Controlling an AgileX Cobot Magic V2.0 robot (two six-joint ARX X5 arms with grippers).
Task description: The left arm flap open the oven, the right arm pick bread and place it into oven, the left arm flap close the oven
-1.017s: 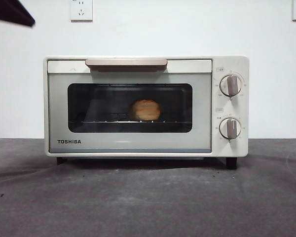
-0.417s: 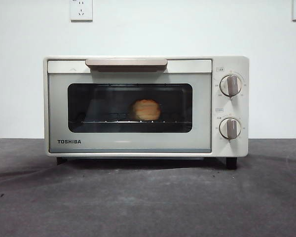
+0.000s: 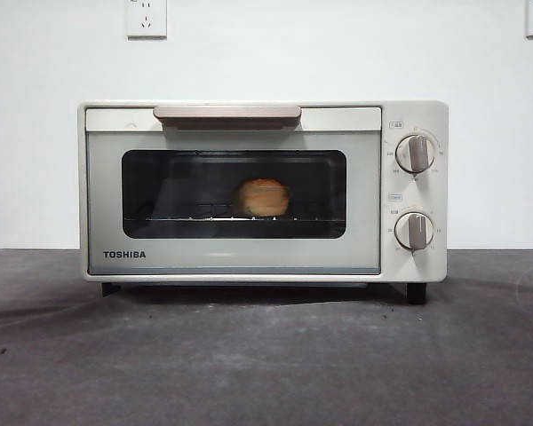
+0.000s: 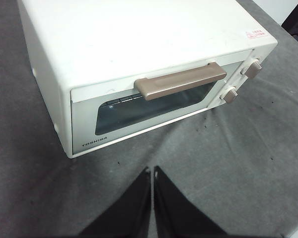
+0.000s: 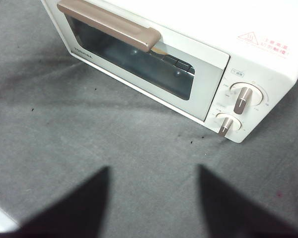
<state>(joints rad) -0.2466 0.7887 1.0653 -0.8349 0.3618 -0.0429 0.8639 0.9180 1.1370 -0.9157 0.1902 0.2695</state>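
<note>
Left tool (image 4: 152, 177) pinched closed, empty, above the table (image 4: 238, 158) before the oven (image 4: 139, 44). Right tool (image 5: 154, 173) about half open, empty. Bread (image 3: 264, 197) on rack behind closed door; probably light, crumbly. Take door by handle (image 4: 181, 82).

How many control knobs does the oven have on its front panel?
2. Both round beige knobs sit on the right-hand panel of the cream-white Toshiba toaster oven, one above the other: the upper knob and the lower knob. No others show in any view.
</note>
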